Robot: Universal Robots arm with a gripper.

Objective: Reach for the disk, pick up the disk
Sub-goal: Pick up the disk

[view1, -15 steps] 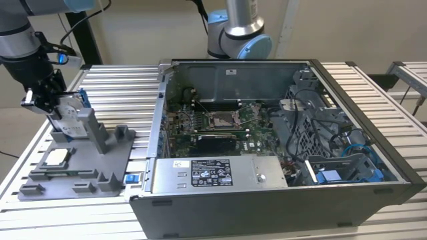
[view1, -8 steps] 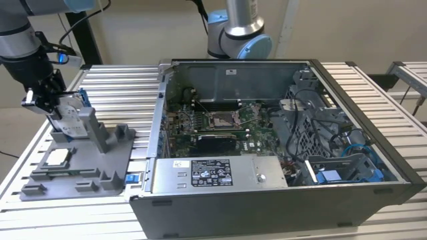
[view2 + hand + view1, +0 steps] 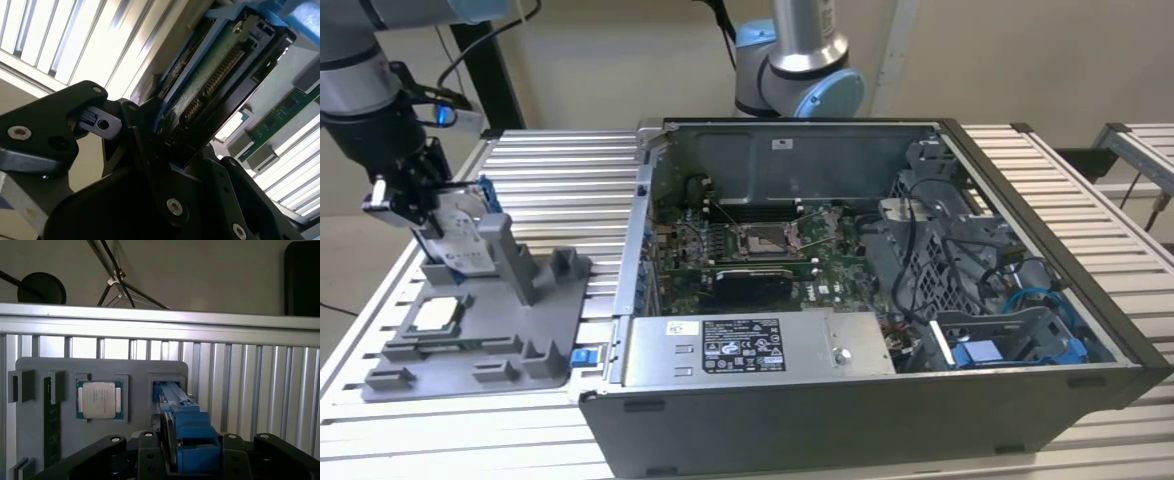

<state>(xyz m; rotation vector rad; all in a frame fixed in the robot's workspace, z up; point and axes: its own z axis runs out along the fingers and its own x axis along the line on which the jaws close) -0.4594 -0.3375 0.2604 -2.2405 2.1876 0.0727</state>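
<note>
My black metal gripper is pinching the flat silver-grey metal disk. Framed in smooth blue plastic, it stands on edge between my fingers. It sits by the uprights of the matte grey moulded tray, at nine o'clock from the open computer case.

One grey holder plate, which lay on a slatted aluminium table. One processor chip, seated in a square recess of the plate. One green memory module, set in a slot of the plate near the chip. One blue-framed disk, edge-on at the plate's next recess, clamped between the black fingers of the gripper.
</note>
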